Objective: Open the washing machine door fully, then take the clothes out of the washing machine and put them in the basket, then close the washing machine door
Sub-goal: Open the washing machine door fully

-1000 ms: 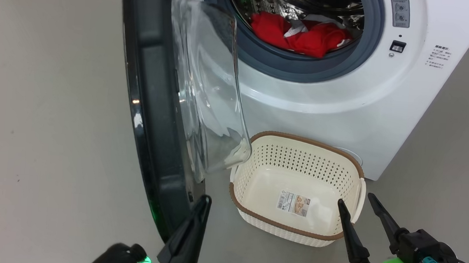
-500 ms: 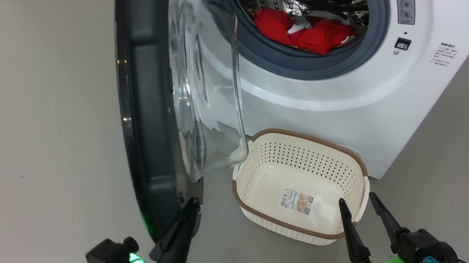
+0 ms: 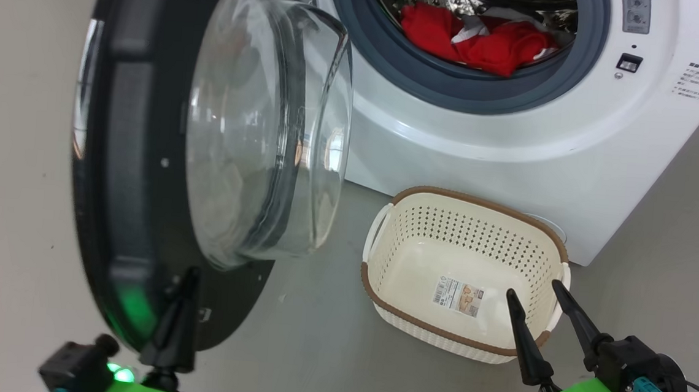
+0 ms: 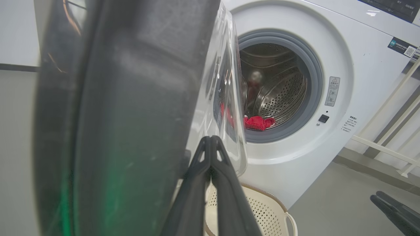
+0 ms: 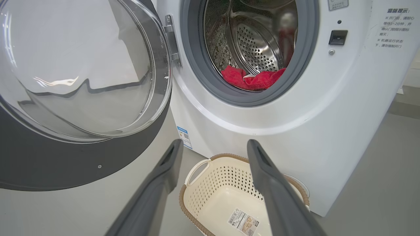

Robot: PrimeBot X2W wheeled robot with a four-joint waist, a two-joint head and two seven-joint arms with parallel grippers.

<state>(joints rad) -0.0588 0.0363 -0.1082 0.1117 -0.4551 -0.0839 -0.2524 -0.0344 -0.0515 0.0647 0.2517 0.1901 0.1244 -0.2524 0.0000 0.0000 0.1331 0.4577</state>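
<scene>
Progress on opening: against 1 second back, finds the washing machine door [image 3: 131, 144] swung much wider, inner black face and glass bowl [image 3: 256, 128] now turned broadside to the head view, more than the slight camera shift explains. Leaves the mouth of the washing machine [image 3: 512, 152] unobstructed, with the clothes [image 3: 483, 42] red and white at the drum's bottom and none yet in the basket [image 3: 448, 193] on the floor in front. Looks only part-way open, so pushing it wider probably comes next. Shows left gripper [image 3: 191, 274] with fingers pressed together, tips at the door's lower inner face, apparently pushing, clasping nothing. Shows right gripper [image 3: 532, 287] with fingers spread and empty, by the basket's near-right corner, well apart from the clothes.
</scene>
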